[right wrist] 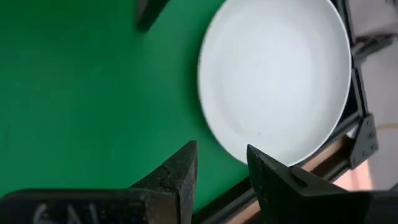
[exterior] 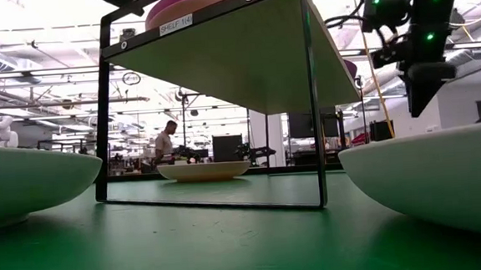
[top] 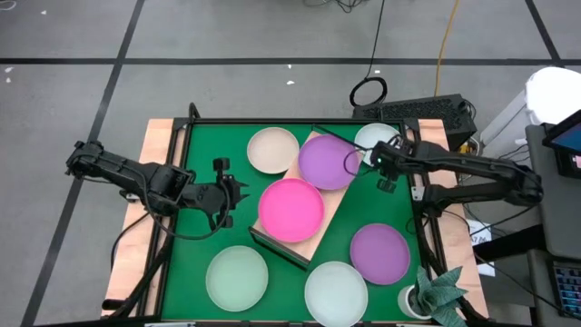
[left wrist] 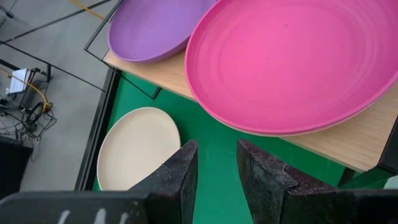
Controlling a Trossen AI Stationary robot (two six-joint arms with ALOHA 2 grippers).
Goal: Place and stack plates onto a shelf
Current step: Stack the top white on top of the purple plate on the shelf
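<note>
The shelf [top: 320, 227], a light wooden board on a dark frame, stands slantwise mid-table. A magenta plate [top: 290, 209] and a purple plate [top: 325, 162] lie side by side on it. My left gripper [top: 238, 195] hovers open just left of the magenta plate [left wrist: 292, 62], nothing between its fingers. My right gripper [top: 370, 156] hangs open above the mat, beside a white plate [right wrist: 277, 74] at the far right corner, touching nothing. A cream plate [top: 272, 150], a second purple plate [top: 379, 252], a mint plate [top: 236, 277] and a whitish plate [top: 336, 292] rest on the green mat.
A small potted plant [top: 436, 295] stands at the near right corner. A dark frame rail [top: 272, 123] runs along the table's far edge. In the low view the shelf's thin legs [exterior: 314, 105] stand on the mat, with a person far off in the room.
</note>
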